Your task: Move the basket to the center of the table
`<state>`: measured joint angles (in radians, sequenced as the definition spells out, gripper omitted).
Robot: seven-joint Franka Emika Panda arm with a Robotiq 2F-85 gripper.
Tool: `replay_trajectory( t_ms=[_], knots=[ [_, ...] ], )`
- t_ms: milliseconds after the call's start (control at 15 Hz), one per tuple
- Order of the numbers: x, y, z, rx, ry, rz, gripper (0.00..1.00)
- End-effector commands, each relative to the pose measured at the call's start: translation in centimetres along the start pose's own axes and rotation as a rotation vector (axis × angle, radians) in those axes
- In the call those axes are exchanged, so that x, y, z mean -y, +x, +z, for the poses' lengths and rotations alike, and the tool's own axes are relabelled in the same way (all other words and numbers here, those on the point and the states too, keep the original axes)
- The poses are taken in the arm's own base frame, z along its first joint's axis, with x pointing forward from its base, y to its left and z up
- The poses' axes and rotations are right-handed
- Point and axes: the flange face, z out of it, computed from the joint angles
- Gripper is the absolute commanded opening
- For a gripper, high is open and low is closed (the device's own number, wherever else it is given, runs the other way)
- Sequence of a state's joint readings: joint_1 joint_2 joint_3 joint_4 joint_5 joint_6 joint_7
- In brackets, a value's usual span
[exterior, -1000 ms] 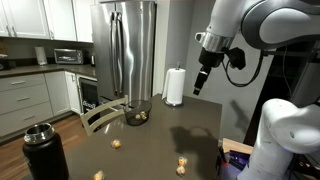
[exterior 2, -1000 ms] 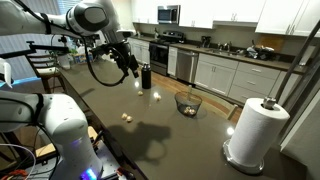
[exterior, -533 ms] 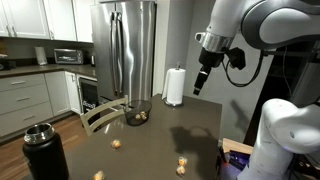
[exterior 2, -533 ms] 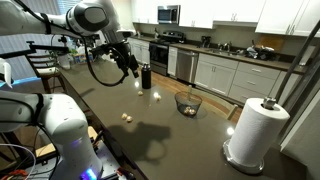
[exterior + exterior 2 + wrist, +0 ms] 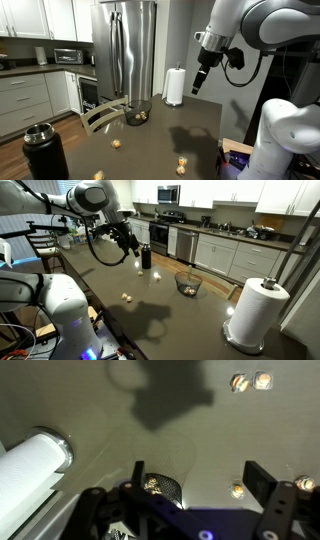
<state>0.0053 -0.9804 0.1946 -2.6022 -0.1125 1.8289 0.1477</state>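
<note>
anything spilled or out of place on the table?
Yes: several light tan pieces lie loose across the table, outside the basket, which holds similar ones. Looks like spillage or deliberate scatter; cannot tell which.

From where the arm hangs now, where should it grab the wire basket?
Take the basket by its rim, from straight above: it sits upright and open-topped, so one jaw can probably slip inside the thin wire wall. The tool hangs open above the table.
</note>
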Motion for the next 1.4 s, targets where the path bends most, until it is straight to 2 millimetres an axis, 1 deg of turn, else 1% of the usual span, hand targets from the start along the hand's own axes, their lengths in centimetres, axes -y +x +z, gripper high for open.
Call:
replay_trajectory(
  t_ms=[0, 200, 467, 733, 867, 1000, 1133, 1333],
  knots=[
    [1.0, 2.2, 0.5, -0.051, 0.005, -0.003, 1.00],
    [1.0, 5.3, 1.2, -0.079, 0.035, -0.019, 1.00],
    [-0.5, 11.2, 2.6, -0.075, 0.092, 0.021, 1.00],
    [-2.5, 17.5, 3.5, -0.027, 0.155, 0.074, 1.00],
    [-2.9, 20.2, 3.9, -0.006, 0.178, 0.075, 1.00],
    [-2.6, 22.6, 4.5, 0.012, 0.202, 0.065, 1.00],
    [-1.8, 24.4, 5.2, 0.043, 0.230, 0.046, 1.00],
    [-0.5, 26.1, 6.6, 0.106, 0.247, 0.005, 1.00]
  ],
)
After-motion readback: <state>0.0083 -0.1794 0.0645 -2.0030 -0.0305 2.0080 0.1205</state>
